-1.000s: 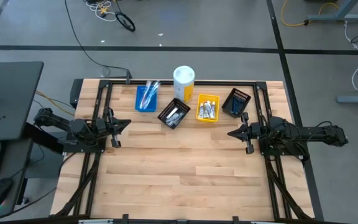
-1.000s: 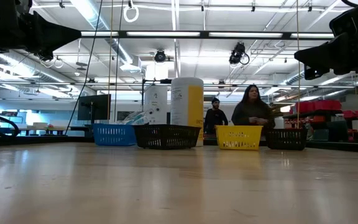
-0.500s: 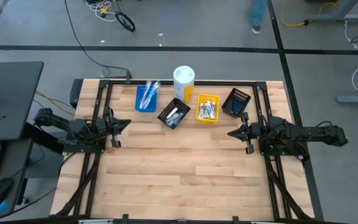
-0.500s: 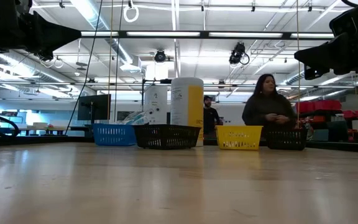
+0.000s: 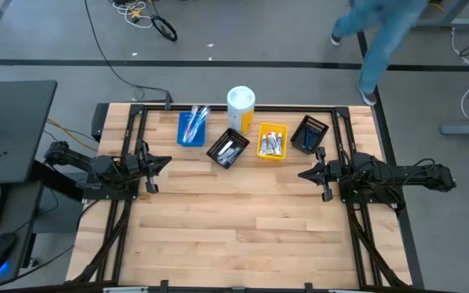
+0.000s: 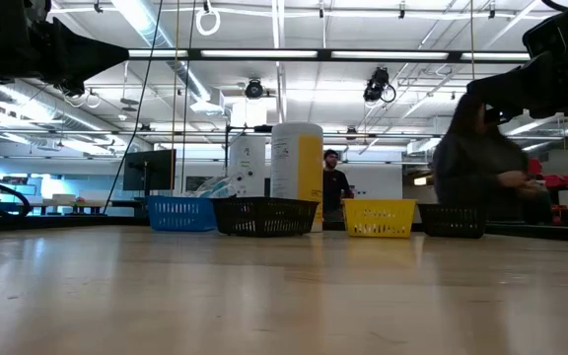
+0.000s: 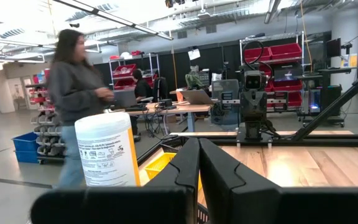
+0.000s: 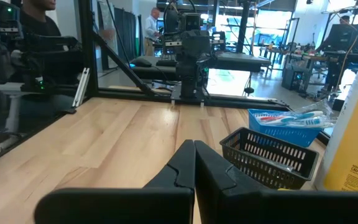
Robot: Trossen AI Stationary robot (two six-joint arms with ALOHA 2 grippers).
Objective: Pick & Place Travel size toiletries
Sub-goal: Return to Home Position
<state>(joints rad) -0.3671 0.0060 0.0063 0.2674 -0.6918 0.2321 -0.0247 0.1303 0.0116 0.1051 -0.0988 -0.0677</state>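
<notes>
The travel size toiletries lie in small bins along the table's far edge: toothbrushes in a blue bin (image 5: 191, 127), pale items in a black bin (image 5: 228, 149), tubes in a yellow bin (image 5: 272, 142). Another black bin (image 5: 310, 133) stands at the far right. My left gripper (image 5: 169, 161) is shut at the table's left side, raised off the wood and holding nothing. My right gripper (image 5: 301, 174) is shut at the right side, also raised and empty. In the right wrist view the shut fingers (image 8: 194, 163) point across bare wood, left of the black bin (image 8: 270, 158) and the blue bin (image 8: 288, 126).
A tall white-and-yellow cylinder (image 5: 241, 108) stands behind the bins at the far edge. Bare wood (image 5: 234, 220) spans the middle and near part of the table between the arms. A person (image 5: 381, 28) walks on the floor beyond the far right corner.
Both arms have kept still. A person beyond the table's far edge has walked toward the right.
</notes>
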